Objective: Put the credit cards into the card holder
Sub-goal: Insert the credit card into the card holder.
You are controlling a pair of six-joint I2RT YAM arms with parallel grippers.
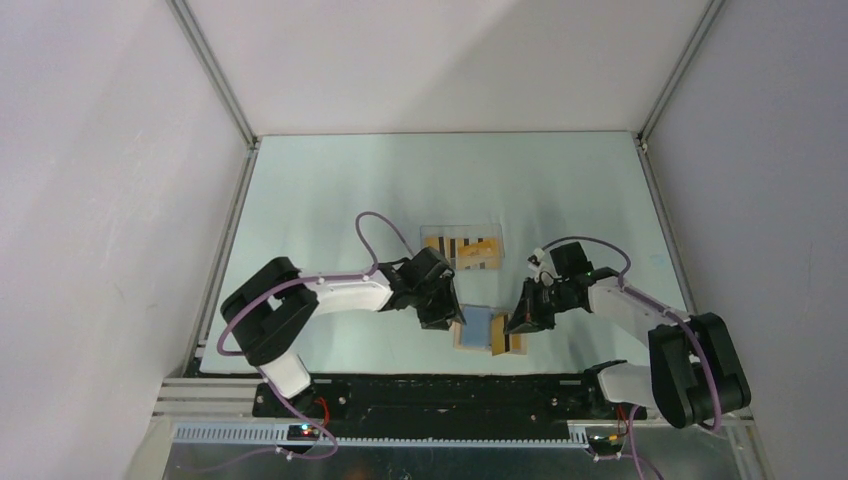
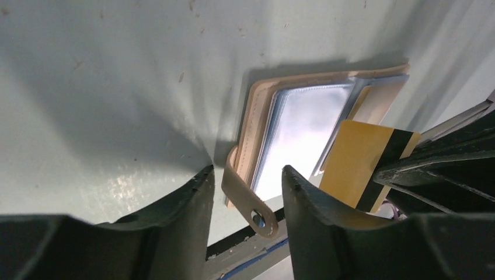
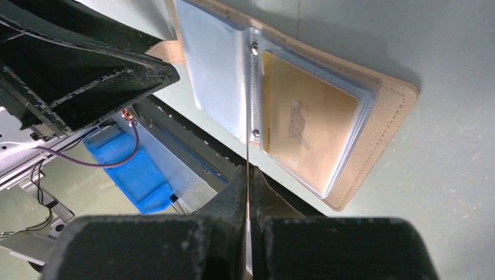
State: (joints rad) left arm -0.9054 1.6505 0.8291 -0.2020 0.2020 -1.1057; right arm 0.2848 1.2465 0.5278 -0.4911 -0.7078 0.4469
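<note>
Card holder lies open at the tabletop's near edge, with a yellow sleeved card in its right half. The right gripper pinches a credit card just over it. The left gripper stands released, straddling the strap.

Tan card holder, black-striped yellow card

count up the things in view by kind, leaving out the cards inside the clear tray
credit cards: 2, one shut in the right jaws, one in a sleeve
card holder: 1
clear tray: 1
robot arms: 2
total: 6
</note>
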